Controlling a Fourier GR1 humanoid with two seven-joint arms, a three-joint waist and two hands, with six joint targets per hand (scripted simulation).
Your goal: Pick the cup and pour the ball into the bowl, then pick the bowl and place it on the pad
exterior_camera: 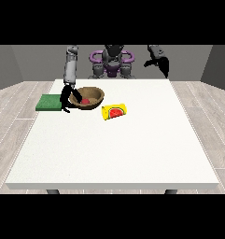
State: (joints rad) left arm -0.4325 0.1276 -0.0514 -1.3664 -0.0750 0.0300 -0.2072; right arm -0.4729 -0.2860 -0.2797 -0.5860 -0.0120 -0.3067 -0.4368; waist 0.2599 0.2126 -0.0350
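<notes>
The bowl [91,96] hides most of the ball [85,101].

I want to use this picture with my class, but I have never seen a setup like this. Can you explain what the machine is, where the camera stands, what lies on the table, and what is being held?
The camera stands across a white table and faces a humanoid robot with two arms ending in black hands. A brown bowl sits on the table with a red ball inside. Beside it a yellow cup lies on its side. A green pad lies at the table's edge. The hand at the view's left is at the bowl's rim, seemingly gripping it. The hand at the view's right hangs raised above the table, holding nothing.
</notes>
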